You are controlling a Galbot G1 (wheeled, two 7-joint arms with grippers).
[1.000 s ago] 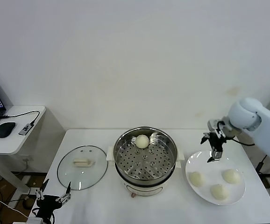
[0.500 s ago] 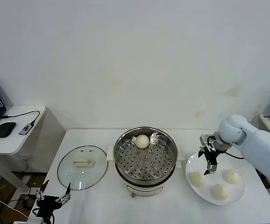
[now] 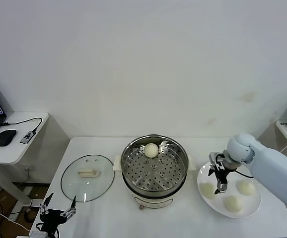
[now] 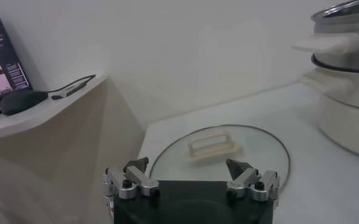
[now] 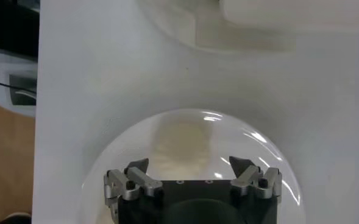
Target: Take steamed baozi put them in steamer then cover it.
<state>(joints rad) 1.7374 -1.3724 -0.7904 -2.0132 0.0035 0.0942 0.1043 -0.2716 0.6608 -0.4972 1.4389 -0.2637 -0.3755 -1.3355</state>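
**Op:** Right gripper (image 3: 219, 182) had dropped from above the plate's far rim to hang just over the left-hand bun in the head view, jaws spread wide and holding nothing. I took that as the start of the second pick.

**Desk:** And the containers?

**Op:** Steamer (image 3: 154, 168) held one bun (image 3: 151, 149) on its tray, toward the back. Plate (image 3: 250, 204) carried three. Lid (image 3: 87, 177) lay flat on the table (image 3: 108, 213) left of the pot, so covering was not yet due.

**Desk:** Left wrist view?

**Op:** Left gripper (image 4: 191, 178) sat parked above the table's near left corner, jaws apart and empty, facing the lid (image 4: 219, 152); the pot (image 4: 344, 73) stood beyond.

**Desk:** Right wrist?

**Op:** My open right gripper (image 5: 192, 175) pointed down at the plate (image 5: 130, 152); a pale patch (image 5: 182, 143) between the fingers was probably the bun, though I couldn't tell for sure.
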